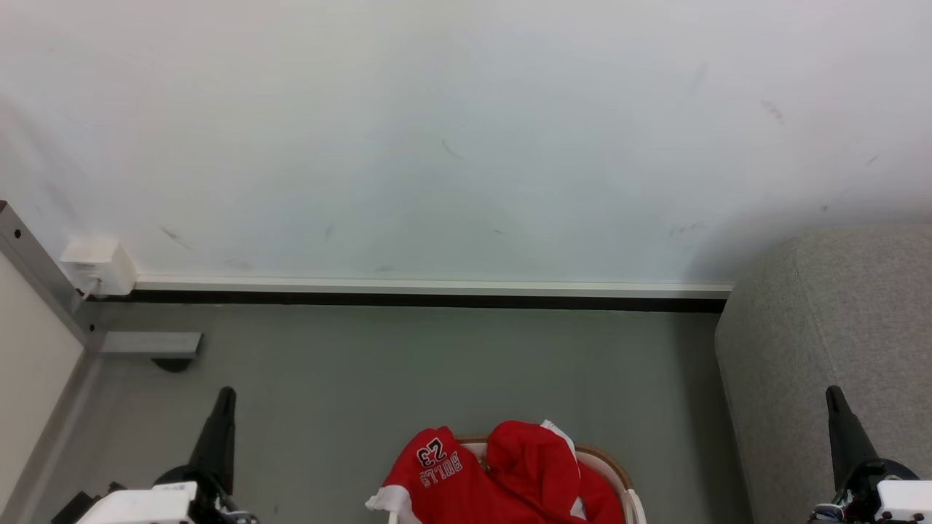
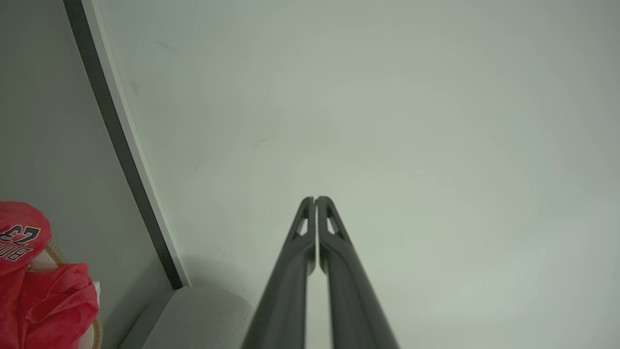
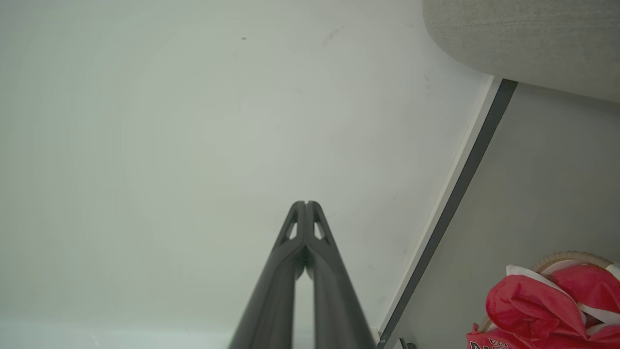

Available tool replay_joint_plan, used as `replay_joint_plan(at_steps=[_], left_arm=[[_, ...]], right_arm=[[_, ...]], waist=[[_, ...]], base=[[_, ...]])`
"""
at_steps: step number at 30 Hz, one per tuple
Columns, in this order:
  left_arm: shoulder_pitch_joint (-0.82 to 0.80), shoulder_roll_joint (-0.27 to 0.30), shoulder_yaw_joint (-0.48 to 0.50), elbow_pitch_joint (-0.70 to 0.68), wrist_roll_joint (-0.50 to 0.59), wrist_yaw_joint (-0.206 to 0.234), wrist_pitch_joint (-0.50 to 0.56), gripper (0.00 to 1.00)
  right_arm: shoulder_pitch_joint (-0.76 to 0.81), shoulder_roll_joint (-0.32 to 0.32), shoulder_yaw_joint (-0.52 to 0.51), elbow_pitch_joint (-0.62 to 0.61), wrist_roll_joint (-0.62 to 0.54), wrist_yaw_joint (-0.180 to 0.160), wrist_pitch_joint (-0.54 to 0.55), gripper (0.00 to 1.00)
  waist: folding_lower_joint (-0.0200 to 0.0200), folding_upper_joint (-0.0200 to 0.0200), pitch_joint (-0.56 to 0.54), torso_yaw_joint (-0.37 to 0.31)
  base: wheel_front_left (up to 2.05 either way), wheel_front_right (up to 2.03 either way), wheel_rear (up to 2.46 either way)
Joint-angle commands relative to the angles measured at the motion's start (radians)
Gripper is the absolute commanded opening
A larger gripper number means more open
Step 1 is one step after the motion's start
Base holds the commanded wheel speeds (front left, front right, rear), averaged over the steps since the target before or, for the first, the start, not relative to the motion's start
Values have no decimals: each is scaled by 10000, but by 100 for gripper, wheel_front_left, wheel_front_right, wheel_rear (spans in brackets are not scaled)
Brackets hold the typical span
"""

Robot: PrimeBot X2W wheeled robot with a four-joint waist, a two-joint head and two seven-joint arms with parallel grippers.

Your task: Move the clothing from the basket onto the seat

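Red clothing (image 1: pixel 502 477) with white trim is heaped in the white basket (image 1: pixel 619 480) at the bottom middle of the head view; one piece reads "BULLS 23" upside down. The clothing (image 2: pixel 34 271) also shows in the left wrist view and the clothing (image 3: pixel 542 300) in the right wrist view. The light-grey seat (image 1: pixel 837 349) stands at the right, beside the basket. My left gripper (image 1: pixel 224 397) rests at the lower left, shut and empty, its tips (image 2: pixel 315 199) together. My right gripper (image 1: pixel 834 397) at the lower right, in front of the seat, is shut too, tips (image 3: pixel 306 203) touching.
A white wall (image 1: pixel 451 138) with a pale skirting and dark strip (image 1: pixel 437 297) runs across behind the grey floor (image 1: pixel 408 371). A white socket box (image 1: pixel 98 266) and a grey metal frame (image 1: pixel 44 280) sit at the far left.
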Motion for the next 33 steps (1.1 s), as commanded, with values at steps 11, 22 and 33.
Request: replay_joint_plan(at_steps=[11,22,33], left_arm=[[-80,24,6,-1,-144,-61,27,0],[-80,24,6,-1,-144,-61,27,0],[262,-82,-53,305,13,49,-31,100]], right_arm=[[-135,-72,-32,31,12,-27,31,0],[-135,-72,-32,29,11,-27,31,0],[273,124,43,289,0,0,-20,100]], waist=[[0,-1,0,0],[0,-1,0,0],[0,-1,2,0]], base=[[0,0,0],[0,0,0],[0,0,0]])
